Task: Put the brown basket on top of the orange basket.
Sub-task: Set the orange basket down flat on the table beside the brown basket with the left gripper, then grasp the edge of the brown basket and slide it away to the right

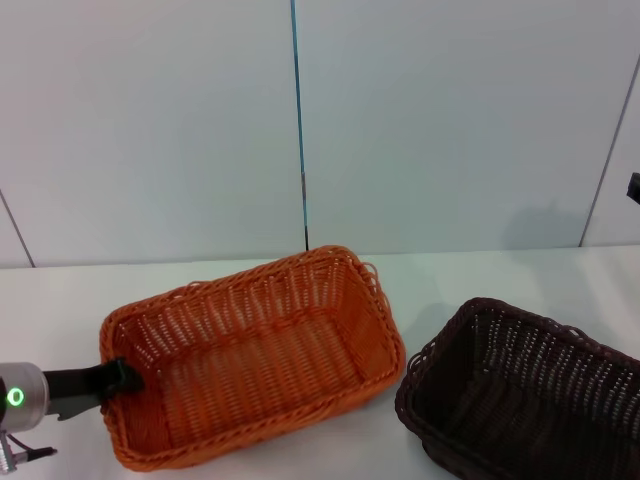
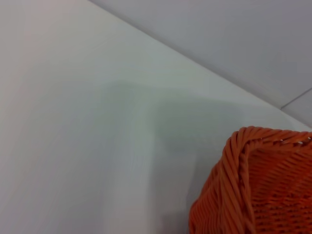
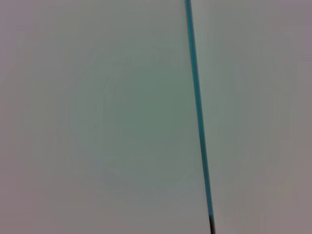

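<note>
On the white table (image 1: 80, 280), the orange basket (image 1: 255, 355) sits left of centre, and the brown basket (image 1: 525, 395) stands apart from it at 3 o'clock, partly cut off by the frame edge. The left gripper (image 1: 118, 378) reaches in from 9 o'clock and meets the orange basket's short-side rim; whether its fingers are apart or clamped cannot be told. The left wrist view shows one orange corner (image 2: 253, 185). The right gripper's tip just shows at the right frame edge; its wrist view shows only a wall seam (image 3: 197, 117).
</note>
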`<state>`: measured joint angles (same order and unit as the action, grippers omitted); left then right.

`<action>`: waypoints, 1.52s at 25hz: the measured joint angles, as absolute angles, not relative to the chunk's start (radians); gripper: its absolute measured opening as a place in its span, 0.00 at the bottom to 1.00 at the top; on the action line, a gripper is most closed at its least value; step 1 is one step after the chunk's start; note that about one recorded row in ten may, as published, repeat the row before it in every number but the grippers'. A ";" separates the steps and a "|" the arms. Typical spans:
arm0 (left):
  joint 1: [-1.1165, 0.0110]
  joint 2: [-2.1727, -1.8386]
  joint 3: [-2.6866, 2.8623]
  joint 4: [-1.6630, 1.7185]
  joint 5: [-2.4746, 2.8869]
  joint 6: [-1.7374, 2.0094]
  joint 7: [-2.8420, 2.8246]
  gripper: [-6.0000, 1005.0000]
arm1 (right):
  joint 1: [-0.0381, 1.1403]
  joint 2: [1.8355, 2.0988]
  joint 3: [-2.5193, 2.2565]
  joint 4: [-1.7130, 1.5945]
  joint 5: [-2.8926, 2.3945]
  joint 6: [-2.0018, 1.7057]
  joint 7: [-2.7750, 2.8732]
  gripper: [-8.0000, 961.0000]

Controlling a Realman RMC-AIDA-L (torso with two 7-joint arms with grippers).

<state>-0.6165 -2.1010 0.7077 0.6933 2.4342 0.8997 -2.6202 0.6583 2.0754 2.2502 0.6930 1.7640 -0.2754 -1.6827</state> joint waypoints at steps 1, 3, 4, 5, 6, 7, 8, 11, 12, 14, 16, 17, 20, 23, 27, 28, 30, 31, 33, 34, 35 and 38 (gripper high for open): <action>-0.616 -2.103 0.708 0.693 2.433 0.900 -2.621 0.17 | 0.658 2.075 2.250 0.693 1.764 -0.274 -1.683 0.65; -0.615 -2.105 0.706 0.693 2.430 0.900 -2.622 0.17 | 0.658 2.075 2.250 0.692 1.764 -0.272 -1.683 0.65; -0.615 -2.105 0.706 0.693 2.430 0.900 -2.622 0.17 | 0.657 2.074 2.250 0.691 1.763 -0.271 -1.683 0.65; -0.614 -2.106 0.703 0.693 2.427 0.903 -2.622 0.18 | 0.656 2.074 2.250 0.691 1.763 -0.271 -1.683 0.65; -0.614 -2.106 0.703 0.693 2.427 0.903 -2.622 0.18 | 0.655 2.074 2.250 0.691 1.763 -0.270 -1.683 0.65; -0.614 -2.106 0.700 0.693 2.426 0.908 -2.623 0.18 | 0.654 2.074 2.250 0.691 1.763 -0.269 -1.683 0.65; -0.614 -2.106 0.700 0.693 2.426 0.909 -2.623 0.18 | 0.654 2.074 2.250 0.691 1.763 -0.269 -1.683 0.65; -0.614 -2.106 0.700 0.693 2.425 0.914 -2.619 0.18 | 0.653 2.074 2.250 0.691 1.762 -0.268 -1.683 0.65; -0.613 -2.107 0.700 0.693 2.424 0.914 -2.618 0.18 | 0.653 2.074 2.251 0.691 1.763 -0.268 -1.683 0.65; -0.612 -2.108 0.697 0.693 2.419 0.911 -2.618 0.18 | 0.653 2.074 2.252 0.691 1.763 -0.268 -1.683 0.65; -0.610 -2.109 0.696 0.693 2.414 0.906 -2.618 0.19 | 0.653 2.074 2.254 0.691 1.762 -0.267 -1.683 0.65; -0.608 -2.109 0.696 0.693 2.414 0.906 -2.618 0.19 | 0.653 2.074 2.254 0.691 1.762 -0.267 -1.683 0.65; -0.607 -2.109 0.696 0.695 2.413 0.905 -2.616 0.19 | 0.653 2.074 2.255 0.692 1.762 -0.267 -1.683 0.65; -0.607 -2.109 0.696 0.696 2.413 0.905 -2.609 0.28 | 0.653 2.074 2.257 0.692 1.762 -0.267 -1.683 0.65; -0.607 -2.109 0.696 0.697 2.413 0.903 -2.590 0.42 | 0.654 2.074 2.258 0.692 1.762 -0.267 -1.683 0.65; -0.607 -2.109 0.697 0.698 2.413 0.903 -2.590 0.44 | 0.655 2.074 2.258 0.692 1.762 -0.267 -1.683 0.65; -0.606 -2.109 0.697 0.698 2.413 0.902 -2.590 0.48 | 0.655 2.074 2.258 0.692 1.763 -0.267 -1.683 0.65; -0.605 -2.109 0.699 0.699 2.413 0.902 -2.588 0.50 | 0.656 2.074 2.258 0.692 1.763 -0.267 -1.683 0.65; -0.604 -2.109 0.700 0.701 2.413 0.902 -2.581 0.53 | 0.656 2.074 2.258 0.692 1.763 -0.267 -1.683 0.65; -0.604 -2.109 0.700 0.702 2.413 0.902 -2.575 0.54 | 0.657 2.074 2.258 0.692 1.762 -0.267 -1.683 0.65; -0.604 -2.110 0.699 0.702 2.413 0.902 -2.570 0.55 | 0.657 2.074 2.258 0.692 1.763 -0.267 -1.683 0.65; -0.604 -2.111 0.700 0.703 2.413 0.901 -2.563 0.63 | 0.657 2.074 2.258 0.692 1.763 -0.267 -1.683 0.65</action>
